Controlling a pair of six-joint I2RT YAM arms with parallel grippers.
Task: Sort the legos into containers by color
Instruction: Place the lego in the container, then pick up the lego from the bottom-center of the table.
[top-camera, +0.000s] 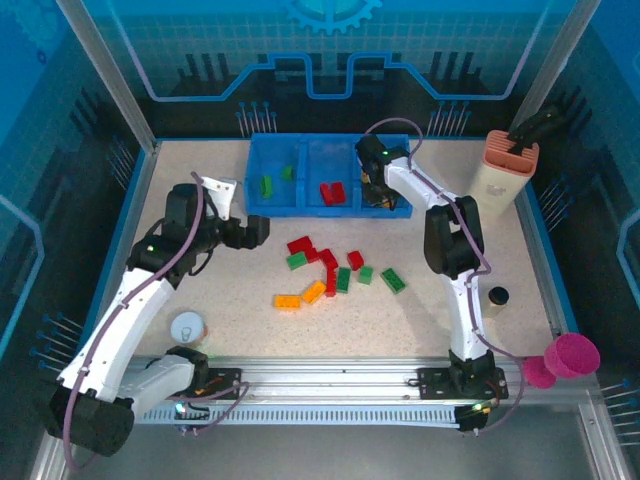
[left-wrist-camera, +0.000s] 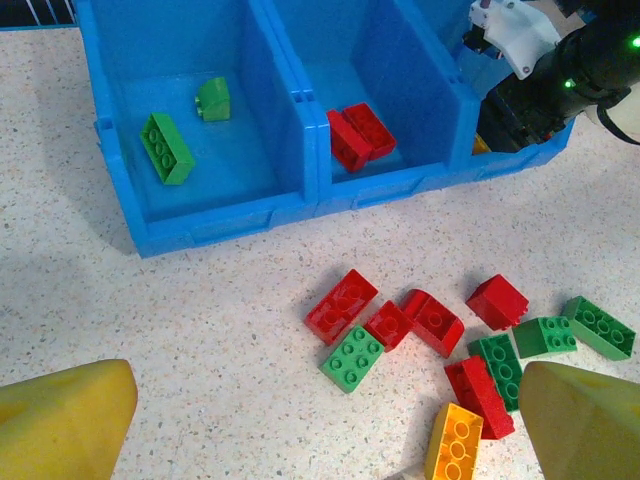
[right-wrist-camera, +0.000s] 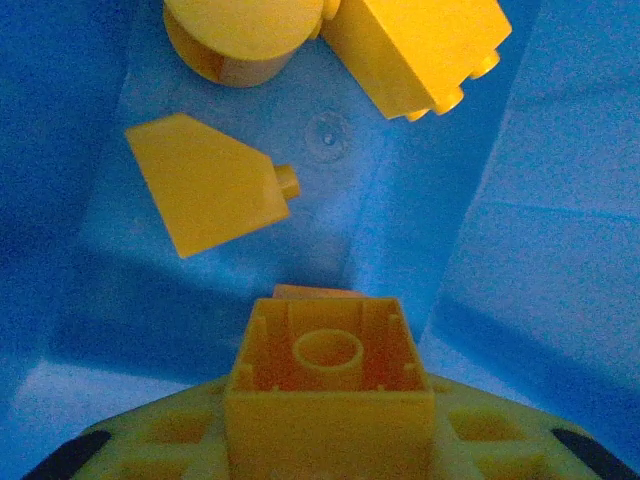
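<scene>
Lego (right-wrist-camera: 330, 365) in right tool's (right-wrist-camera: 330, 450) narrow grip

right tool (top-camera: 379, 194) seemingly inside tray (top-camera: 300, 209)

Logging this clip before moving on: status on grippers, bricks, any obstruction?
Left gripper open, near loose bricks. Right gripper holding yellow brick inside right compartment, yellow pieces below. Nothing blocking.

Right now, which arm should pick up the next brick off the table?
Left. Its open claw hangs near the loose bricks, while the right claw is down in the blue tray with a yellow brick between its fingers.
</scene>
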